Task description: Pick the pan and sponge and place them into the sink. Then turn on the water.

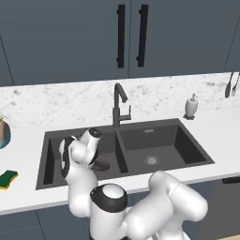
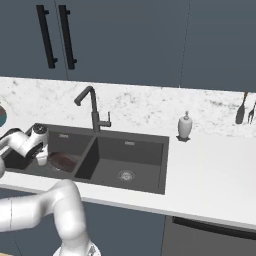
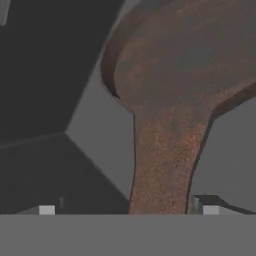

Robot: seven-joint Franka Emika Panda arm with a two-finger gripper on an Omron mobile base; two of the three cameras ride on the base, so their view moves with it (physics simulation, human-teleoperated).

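- Pan (image 1: 101,165): left base view has it lying on the floor of the left basin of the sink (image 1: 187,136), near the centre divider, mostly hidden behind my arm. My gripper (image 1: 96,159) is down in that basin right above it. Can't see the fingertips from here.
- Sponge (image 1: 8,178) sits on the counter (image 1: 220,126) left of the sink, near the front edge, well apart from the basin. Teal bowl (image 1: 3,133) is farther back on the same side, cut off by the frame edge.
- Faucet (image 1: 119,106) stands behind the divider, no stream from it. Soap dispenser (image 1: 191,106) is on the counter behind the right basin; utensils (image 1: 231,84) hang at the far right on the wall.
- Right base view: pan (image 2: 62,161) is a brown disc on the left basin floor of the sink (image 2: 150,165), next to the divider. My gripper (image 2: 42,159) hangs just left of it, pointing down. Right basin holds just its round drain (image 2: 126,175). Faucet (image 2: 91,110) is dry, dispenser (image 2: 185,125) to its right.
- Hand view: pan (image 3: 190,60) bowl fills the upper right, its handle (image 3: 165,165) runs down toward me between my two fingertips (image 3: 47,210). Jaws are spread wide, one tip on each side of the handle with a gap to it. Hand is released, gripping nothing. Dark sink (image 3: 40,75) wall and floor lie around the pan.
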